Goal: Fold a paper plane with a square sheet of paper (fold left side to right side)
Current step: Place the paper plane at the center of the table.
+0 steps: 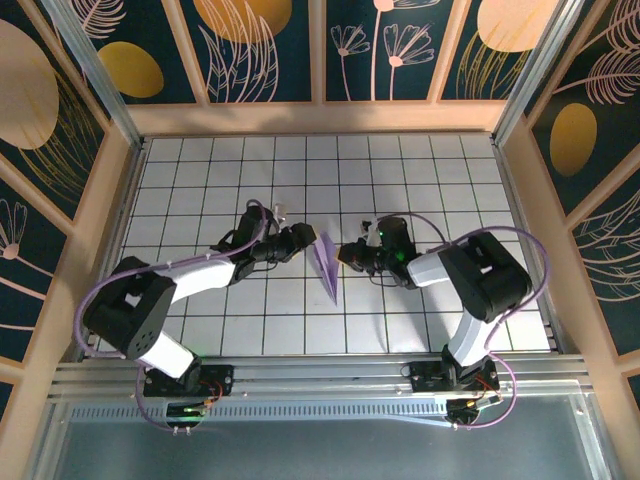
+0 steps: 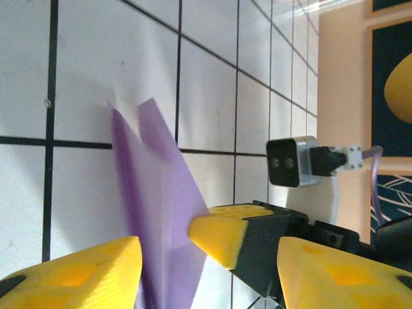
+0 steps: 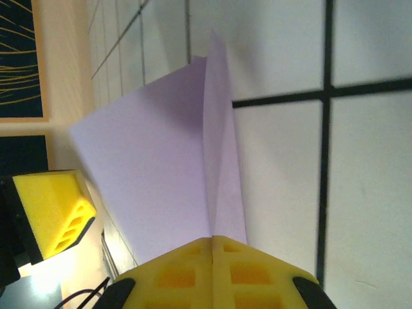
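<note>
The square sheet of paper is folded into a slim lavender paper plane (image 1: 326, 264) that stands on edge on the tiled table, its point toward the near edge. My right gripper (image 1: 346, 255) comes in from the right and is shut on the plane's folded ridge (image 3: 215, 193), its yellow fingertips (image 3: 193, 270) pressed together. My left gripper (image 1: 307, 241) is on the plane's left side and open. In the left wrist view its two yellow fingers (image 2: 71, 273) stand wide apart, with the plane's wing (image 2: 161, 212) and the right gripper's tip (image 2: 225, 238) between them.
The white gridded table (image 1: 400, 160) lies inside a wooden frame with patterned walls (image 1: 260, 40). An aluminium rail (image 1: 320, 375) runs along the near edge at the arm bases. The right wrist's camera (image 2: 293, 161) hangs close to the left gripper.
</note>
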